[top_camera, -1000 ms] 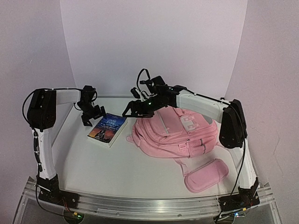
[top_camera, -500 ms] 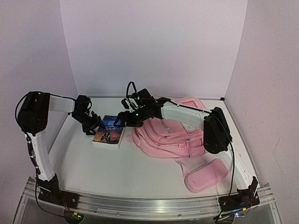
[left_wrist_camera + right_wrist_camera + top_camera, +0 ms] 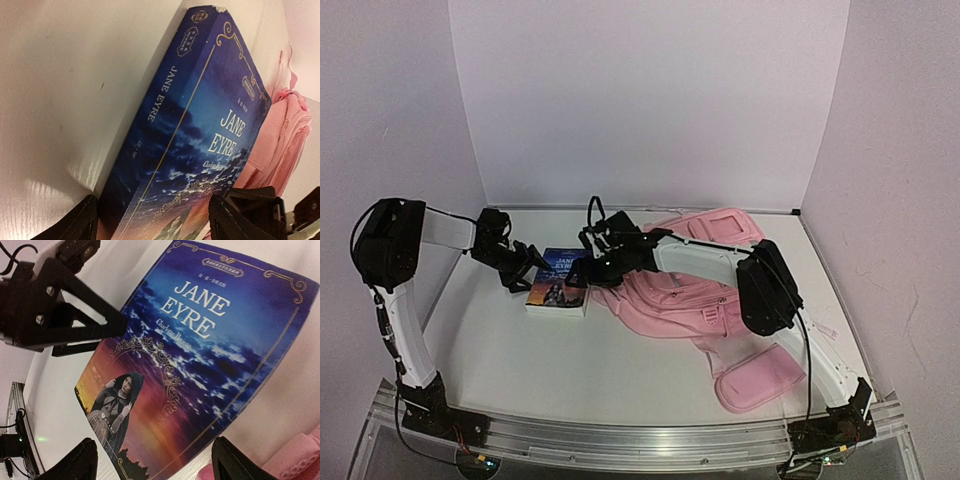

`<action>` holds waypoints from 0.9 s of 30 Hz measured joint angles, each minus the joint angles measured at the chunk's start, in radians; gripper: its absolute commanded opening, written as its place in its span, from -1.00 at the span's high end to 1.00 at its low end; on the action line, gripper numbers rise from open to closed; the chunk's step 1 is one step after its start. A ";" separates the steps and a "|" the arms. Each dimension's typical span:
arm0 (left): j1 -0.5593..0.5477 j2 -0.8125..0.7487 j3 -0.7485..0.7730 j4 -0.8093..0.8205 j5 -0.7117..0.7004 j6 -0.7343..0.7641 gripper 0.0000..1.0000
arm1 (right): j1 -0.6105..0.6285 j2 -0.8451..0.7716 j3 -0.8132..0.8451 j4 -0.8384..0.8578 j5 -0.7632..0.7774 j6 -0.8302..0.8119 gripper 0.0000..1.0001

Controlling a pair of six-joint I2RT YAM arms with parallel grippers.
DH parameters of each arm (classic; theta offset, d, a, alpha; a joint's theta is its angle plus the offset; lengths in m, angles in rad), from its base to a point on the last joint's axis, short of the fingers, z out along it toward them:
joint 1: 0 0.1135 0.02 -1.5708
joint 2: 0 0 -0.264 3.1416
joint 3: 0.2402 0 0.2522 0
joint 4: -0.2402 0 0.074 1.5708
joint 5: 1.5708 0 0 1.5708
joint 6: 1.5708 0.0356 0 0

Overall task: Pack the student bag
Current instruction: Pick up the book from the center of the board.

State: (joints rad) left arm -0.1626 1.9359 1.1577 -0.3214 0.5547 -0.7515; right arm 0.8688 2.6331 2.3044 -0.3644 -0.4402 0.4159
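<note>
The student bag [image 3: 695, 292], a large pink fabric backpack, lies slumped flat on the white counter [image 3: 570, 350], partly under the right arm. It looks soft and floppy, and probably light. I judge it will sag and fold if lifted by loose cloth, so a strap, the top handle or the rim of its opening is the better hold. Its mouth is not clearly shown. A pink panel at the bag's far side may be a folded-back flap, and I cannot tell what is inside.

Just left of the bag lies a blue glossy paperback book, "Jane Eyre" [image 3: 558, 282], flat and stiff. The left gripper [image 3: 525, 268] sits at the book's side away from the bag, jaws spread about its corner. The right gripper [image 3: 584, 272] hovers over the cover at the bag's left edge, spread wide and holding nothing. A small oblong pink pencil case [image 3: 760, 375] lies near the bag's front.
</note>
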 measured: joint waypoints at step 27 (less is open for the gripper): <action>0.029 0.002 -0.263 0.830 0.333 -0.312 -0.29 | -0.055 0.029 0.005 -0.016 0.003 -0.064 0.25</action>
State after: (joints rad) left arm -0.1340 1.9375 0.8948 0.5089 0.8875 -1.0631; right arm 0.8142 2.6621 2.3095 -0.3806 -0.4376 0.3520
